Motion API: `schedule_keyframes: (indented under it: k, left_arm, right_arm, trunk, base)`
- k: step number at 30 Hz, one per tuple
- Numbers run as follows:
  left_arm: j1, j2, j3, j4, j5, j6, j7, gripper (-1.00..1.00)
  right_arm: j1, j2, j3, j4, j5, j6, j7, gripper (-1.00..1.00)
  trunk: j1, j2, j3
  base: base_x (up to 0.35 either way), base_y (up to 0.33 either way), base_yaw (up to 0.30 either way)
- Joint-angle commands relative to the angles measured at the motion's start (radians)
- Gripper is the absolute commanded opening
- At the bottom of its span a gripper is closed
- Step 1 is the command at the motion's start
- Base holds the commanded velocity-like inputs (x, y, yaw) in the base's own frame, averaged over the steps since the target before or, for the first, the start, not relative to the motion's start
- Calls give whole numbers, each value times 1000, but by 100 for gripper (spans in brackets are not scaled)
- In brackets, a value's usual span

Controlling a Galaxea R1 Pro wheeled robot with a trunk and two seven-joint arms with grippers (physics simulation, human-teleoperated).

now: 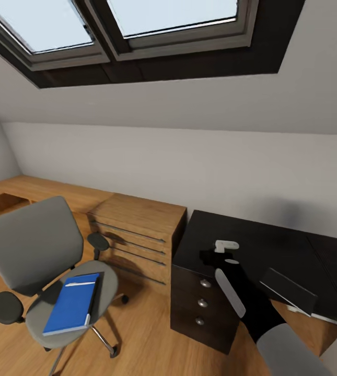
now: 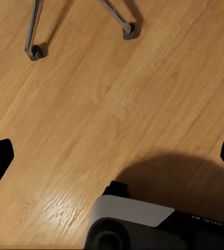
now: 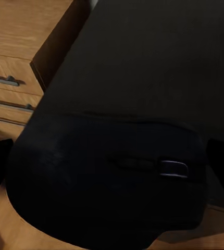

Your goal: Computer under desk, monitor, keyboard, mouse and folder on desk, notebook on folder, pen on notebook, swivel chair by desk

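The swivel chair stands at the left on the wood floor, its grey seat carrying the flat blue folder. My right gripper hovers over the near left corner of the black desk. In the right wrist view the dark mouse spans the gap between the fingers, with desk top and a strip of floor behind it. My left gripper is open above bare floor, near two castors of the chair base.
A light wooden drawer chest stands between the chair and a black three-drawer cabinet. A dark flat slab lies on the desk beside my right arm. Grey wall and skylight rise behind.
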Motion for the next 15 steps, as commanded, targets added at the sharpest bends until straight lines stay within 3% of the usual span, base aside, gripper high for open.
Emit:
schedule_keyframes:
  k: [1,15]
  left_arm:
    - [0,1,-4,0,7,4,8,100]
    - [0,2,-4,43,7,2,8,100]
  right_arm:
    - [-1,-1,0,-1,-9,2,-11,-100]
    - [-1,-1,-8,-1,-8,2,-15,-100]
  trunk:
    - [-4,6,2]
    - [-57,104,46]
  base:
    - [0,0,-33]
    - [0,0,-5]
